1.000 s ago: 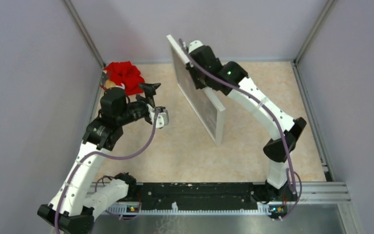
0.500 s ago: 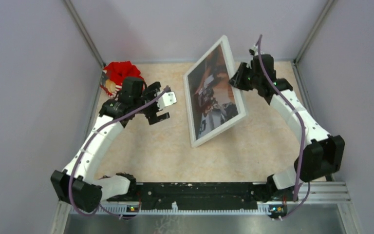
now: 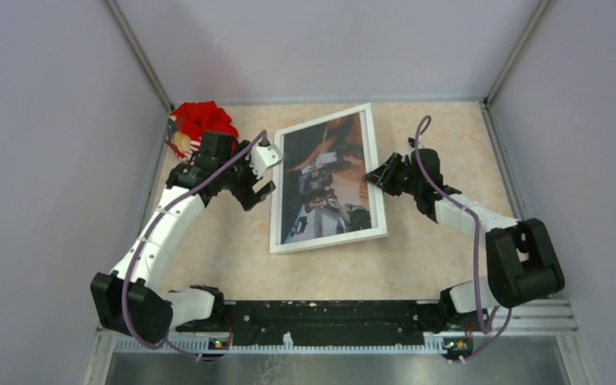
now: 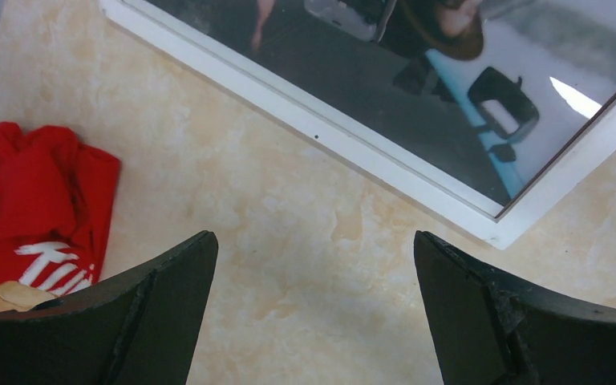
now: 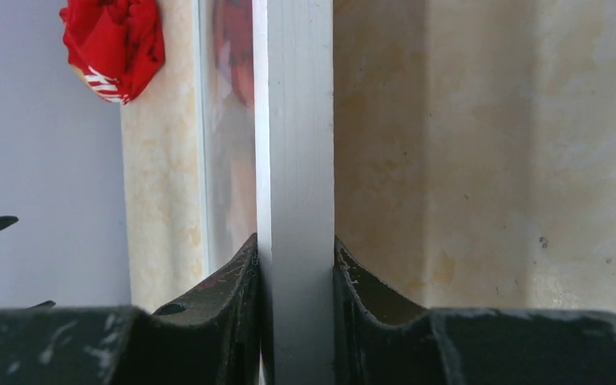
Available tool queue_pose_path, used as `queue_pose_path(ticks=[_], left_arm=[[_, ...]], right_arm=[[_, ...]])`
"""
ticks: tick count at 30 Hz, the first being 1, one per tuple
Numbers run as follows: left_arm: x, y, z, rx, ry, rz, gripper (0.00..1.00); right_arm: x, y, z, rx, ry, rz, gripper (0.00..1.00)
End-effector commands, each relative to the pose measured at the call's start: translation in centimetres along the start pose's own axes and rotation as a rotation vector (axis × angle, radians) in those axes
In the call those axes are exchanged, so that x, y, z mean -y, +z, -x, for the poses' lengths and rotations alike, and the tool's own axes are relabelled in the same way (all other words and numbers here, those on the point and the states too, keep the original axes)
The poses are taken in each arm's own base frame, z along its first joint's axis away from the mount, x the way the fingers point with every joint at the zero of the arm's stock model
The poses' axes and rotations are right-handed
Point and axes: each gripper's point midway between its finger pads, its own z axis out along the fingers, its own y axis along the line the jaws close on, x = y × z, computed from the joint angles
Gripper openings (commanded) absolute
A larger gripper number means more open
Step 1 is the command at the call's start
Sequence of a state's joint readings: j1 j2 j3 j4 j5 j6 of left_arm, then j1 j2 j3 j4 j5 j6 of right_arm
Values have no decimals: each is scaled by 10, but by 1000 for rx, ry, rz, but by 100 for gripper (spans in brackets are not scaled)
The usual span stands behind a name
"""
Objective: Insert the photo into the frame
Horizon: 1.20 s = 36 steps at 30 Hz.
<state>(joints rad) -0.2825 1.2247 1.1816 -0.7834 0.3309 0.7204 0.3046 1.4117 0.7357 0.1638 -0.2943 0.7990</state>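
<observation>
1. Task thing: the frame [image 3: 329, 242] is tilted face up about mid-table [image 3: 233, 265], its right side still held off the table, turned a little off square; the photo [image 3: 325, 180] shows inside its white rails, dark figures uppermost; I judge it seated, though I cannot see the back to confirm.
2. Right gripper [image 3: 375, 176]: clamped on the frame's right rail; in the right wrist view both fingers [image 5: 226, 281] press the white rail edge-on, with the photo side to the left and bare table to the right; a rail grip makes sense, since it controls the whole frame without touching the picture face.
3. The right edge sits raised in the grip.
4. Left gripper [image 4: 313, 239]: jaws wide apart, holding nothing; it hovers over bare table just beside the middle of the frame's left edge, apart from it; likely placed to steady or nudge that edge if the frame slides.
5. Surroundings: a red cloth [image 3: 203, 120] is bunched in the far-left corner, near the left arm but well clear of the frame; nothing lies across the frame.
6. Judgement: task near its end; the release should be gentle so the rail does not drag.
</observation>
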Motion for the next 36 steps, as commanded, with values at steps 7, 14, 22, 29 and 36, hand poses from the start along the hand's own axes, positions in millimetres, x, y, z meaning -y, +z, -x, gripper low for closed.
queue_pose_path(ticks=[7, 14, 22, 29, 36], left_arm=[[-27, 11, -42, -14, -296, 23, 99], [-23, 15, -50, -10, -310, 22, 99], [-26, 24, -50, 8, -377, 19, 99], [-51, 32, -54, 93, -467, 134, 99], [-72, 66, -91, 215, -566, 278, 99]], right_arm=[[69, 26, -43, -64, -31, -138, 3], [99, 22, -48, -63, -69, -258, 51], [99, 13, -27, -63, -166, -353, 88], [132, -54, 71, 260, -144, -658, 99], [185, -124, 134, 673, -243, -1079, 99]])
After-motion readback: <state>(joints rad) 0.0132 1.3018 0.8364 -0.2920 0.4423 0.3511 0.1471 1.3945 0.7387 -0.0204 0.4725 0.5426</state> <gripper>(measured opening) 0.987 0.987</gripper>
